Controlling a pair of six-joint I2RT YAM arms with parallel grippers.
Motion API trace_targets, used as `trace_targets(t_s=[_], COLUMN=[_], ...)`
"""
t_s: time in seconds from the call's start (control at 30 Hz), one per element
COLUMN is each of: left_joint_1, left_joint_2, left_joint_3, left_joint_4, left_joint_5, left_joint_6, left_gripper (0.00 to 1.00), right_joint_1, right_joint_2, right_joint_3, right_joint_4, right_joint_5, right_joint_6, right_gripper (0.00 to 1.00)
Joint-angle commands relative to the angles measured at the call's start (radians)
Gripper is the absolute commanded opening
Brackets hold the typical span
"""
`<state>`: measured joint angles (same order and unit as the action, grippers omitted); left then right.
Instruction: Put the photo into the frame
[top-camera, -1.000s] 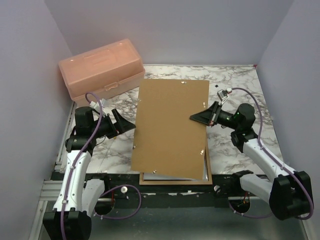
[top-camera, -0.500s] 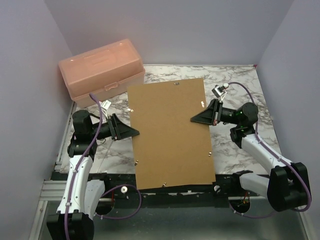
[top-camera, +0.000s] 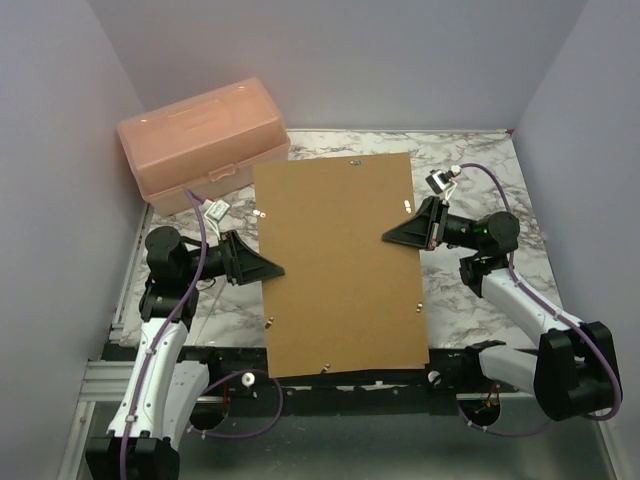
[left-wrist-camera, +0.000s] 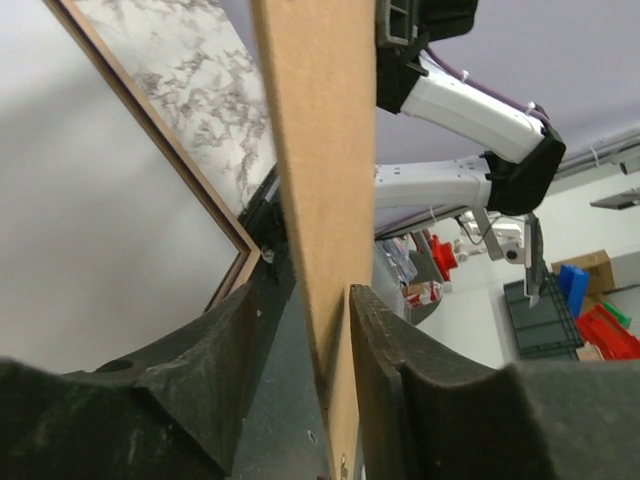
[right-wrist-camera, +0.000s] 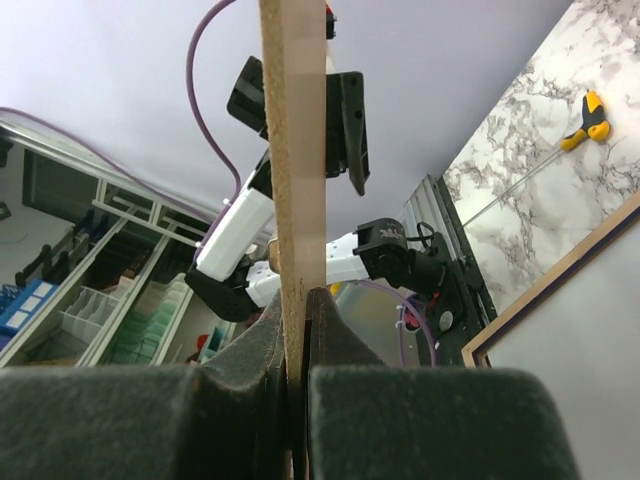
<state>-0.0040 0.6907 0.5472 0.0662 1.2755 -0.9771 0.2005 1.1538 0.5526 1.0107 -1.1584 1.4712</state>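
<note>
The brown backing board is held up off the marble table and hides the frame in the top view. My right gripper is shut on the board's right edge, which the right wrist view shows as board clamped between the jaws. My left gripper is open, its jaws straddling the board's left edge, with a gap on one side. The frame's wood edge and corner lie flat below. The photo is not in view.
A peach plastic box stands at the back left of the marble table. A small yellow and black object lies on the marble in the right wrist view. Walls enclose the table on three sides.
The board has been lifted off the frame and squared up, and now covers the frame in the top view. My left gripper moved right onto the board's left edge.
</note>
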Motion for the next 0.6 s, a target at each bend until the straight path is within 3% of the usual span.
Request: trace_targets(t_s=[0.0, 0.1, 0.17, 0.4, 0.5, 0.57], left_joint_1=[-0.051, -0.069, -0.077, -0.079, -0.079, -0.079], left_joint_2=[-0.022, -0.02, -0.017, -0.012, 0.0, 0.012], left_joint_3=[0.004, 0.003, -0.003, -0.025, -0.03, -0.037], left_joint_4=[0.074, 0.084, 0.091, 0.13, 0.132, 0.136], left_joint_5=[0.001, -0.004, -0.008, -0.034, -0.051, -0.061], left_joint_6=[-0.036, -0.04, -0.045, -0.077, -0.08, -0.081], left_gripper=[0.42, 0.41, 0.35, 0.02, 0.0, 0.0], right_joint_1=[-0.006, -0.007, -0.006, -0.006, -0.006, -0.006], right_joint_2=[-0.003, -0.005, -0.003, -0.013, -0.025, -0.036], right_joint_3=[-0.011, -0.013, -0.015, -0.032, -0.032, -0.027], right_joint_4=[0.071, 0.071, 0.066, -0.019, -0.113, -0.197], right_joint_5=[0.069, 0.078, 0.082, 0.089, 0.093, 0.089], right_joint_6=[0.041, 0.04, 0.033, -0.039, -0.107, -0.176], right_gripper=[0.01, 0.01, 0.01, 0.05, 0.23, 0.42])
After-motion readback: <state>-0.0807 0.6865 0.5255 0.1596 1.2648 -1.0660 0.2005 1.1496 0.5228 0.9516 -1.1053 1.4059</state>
